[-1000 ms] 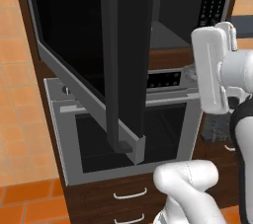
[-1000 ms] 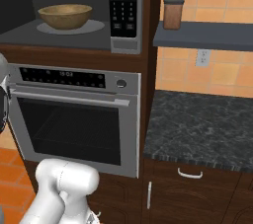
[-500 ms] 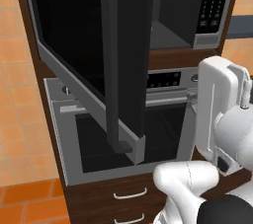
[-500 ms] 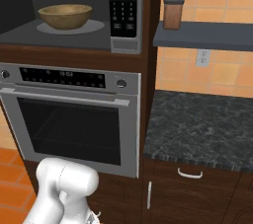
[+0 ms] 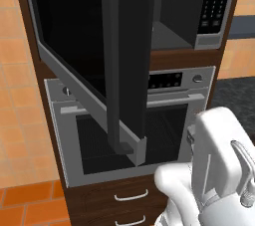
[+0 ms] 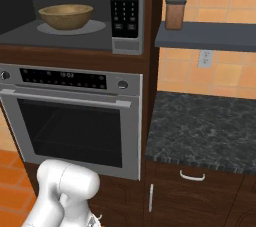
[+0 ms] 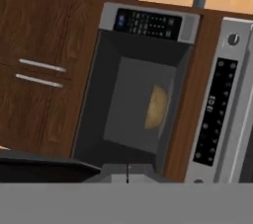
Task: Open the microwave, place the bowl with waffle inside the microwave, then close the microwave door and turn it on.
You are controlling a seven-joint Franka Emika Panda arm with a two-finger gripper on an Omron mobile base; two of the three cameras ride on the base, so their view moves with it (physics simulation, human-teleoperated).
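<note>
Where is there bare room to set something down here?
The dark stone counter right of the oven is bare. The shelf has room right of the brown canister. Inside the microwave, the bowl takes the middle.

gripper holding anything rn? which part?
Nothing is held. The bowl sits inside the microwave, whose microwave door hangs open, and the gripper is shut on nothing.
</note>
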